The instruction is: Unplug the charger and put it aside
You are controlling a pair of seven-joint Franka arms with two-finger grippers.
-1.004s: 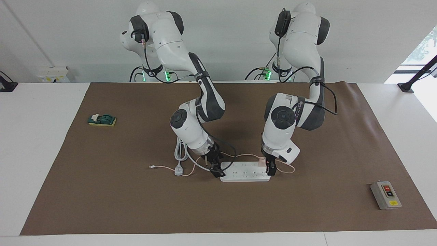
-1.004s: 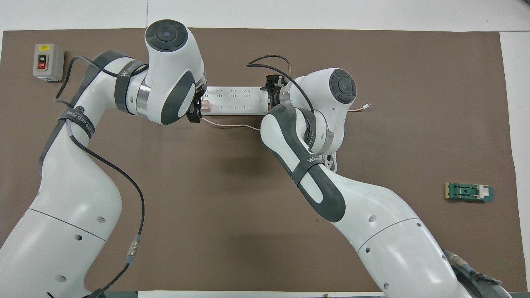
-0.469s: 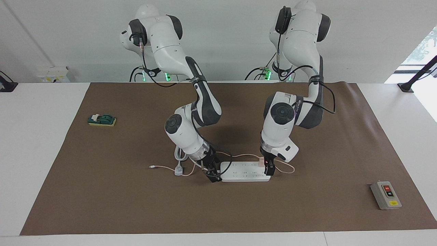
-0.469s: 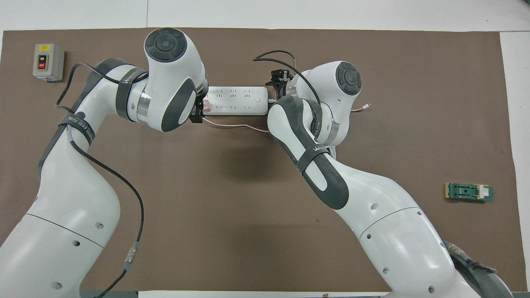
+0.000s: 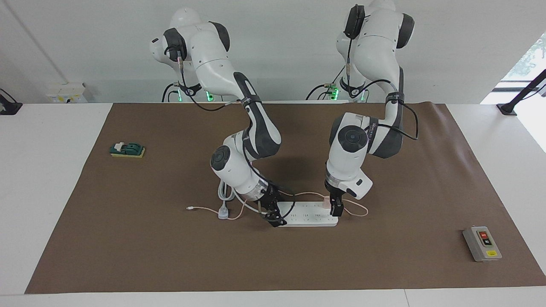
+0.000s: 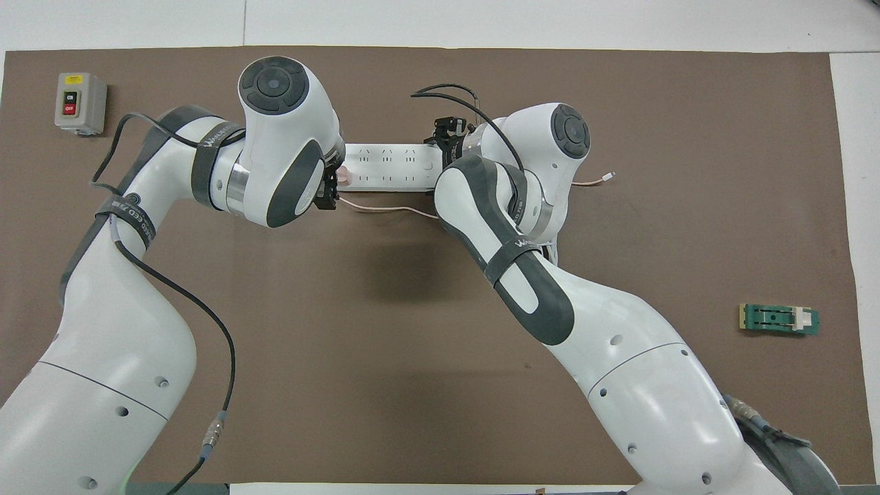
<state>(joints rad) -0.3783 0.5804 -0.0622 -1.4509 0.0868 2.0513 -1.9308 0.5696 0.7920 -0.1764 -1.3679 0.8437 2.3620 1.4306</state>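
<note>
Charger (image 5: 326, 201) centre frame in facing view, plugged into power strip (image 5: 309, 217) end nearest left arm; pink cable (image 5: 360, 209) loops beside it. Left gripper (image 5: 335, 208) at charger, jaws wide, grip unclear. Right gripper (image 5: 273, 215) on strip's opposite end, jaws' state: cannot tell. Brown mat (image 5: 170, 256) covers bench.

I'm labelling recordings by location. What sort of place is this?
Most likely a robotics lab bench: two white arms mounted at a table covered by a brown mat, with test items laid out: a power strip, a grey switch box, a green knife switch.
</note>
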